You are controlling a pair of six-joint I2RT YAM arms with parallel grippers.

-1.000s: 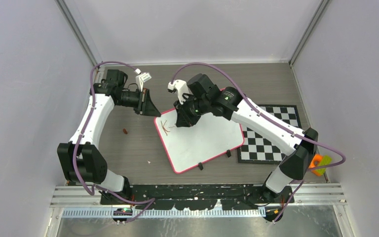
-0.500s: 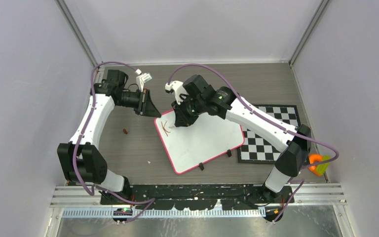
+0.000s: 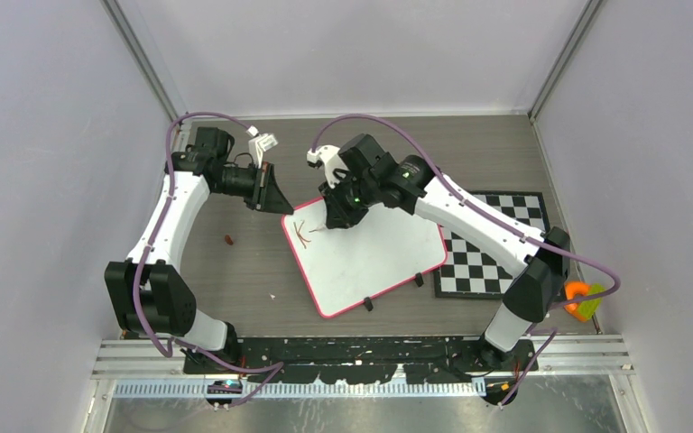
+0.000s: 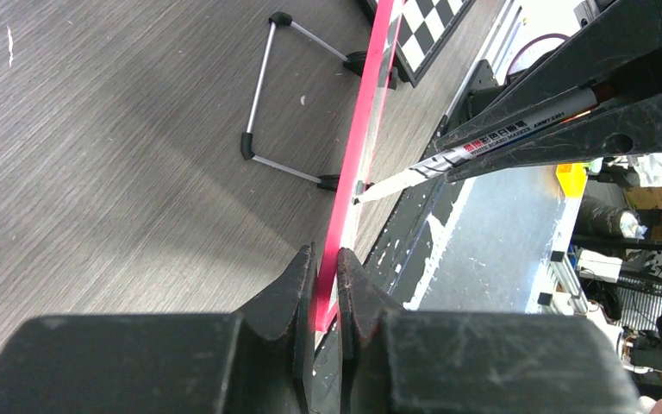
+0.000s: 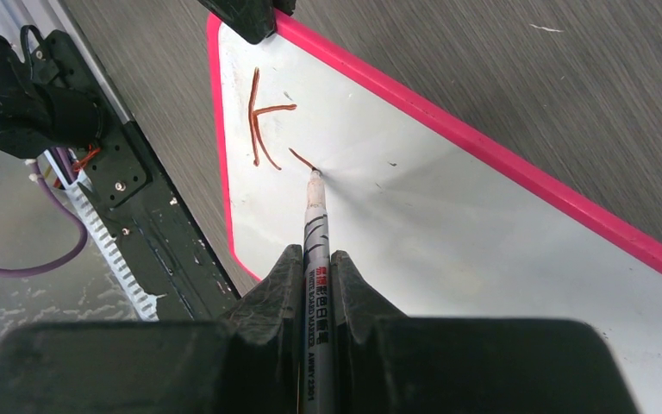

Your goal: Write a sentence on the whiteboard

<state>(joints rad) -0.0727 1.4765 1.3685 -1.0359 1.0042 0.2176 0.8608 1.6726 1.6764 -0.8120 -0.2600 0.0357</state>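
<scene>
The whiteboard (image 3: 374, 257) with its red-pink rim lies tilted mid-table. My left gripper (image 3: 281, 206) is shut on the board's far-left corner; the left wrist view shows the rim (image 4: 358, 155) edge-on between the jaws (image 4: 326, 259). My right gripper (image 3: 336, 219) is shut on a white marker (image 5: 317, 233), its tip touching the board (image 5: 448, 216). The sentence (image 5: 263, 121) is a brownish-red "K" plus a short new stroke at the tip; it also shows in the top view (image 3: 304, 234). The marker shows in the left wrist view (image 4: 483, 142).
A black-and-white checkered board (image 3: 492, 248) lies right of the whiteboard, partly under it. A small brown-red cap-like piece (image 3: 229, 239) lies on the table left of the board. An orange and yellow object (image 3: 585, 298) sits at the right edge. The whiteboard's wire stand (image 4: 267, 112) shows underneath.
My right gripper has shifted slightly right along the board with the marker, and a short new stroke shows beside the "K". The left arm has not moved.
</scene>
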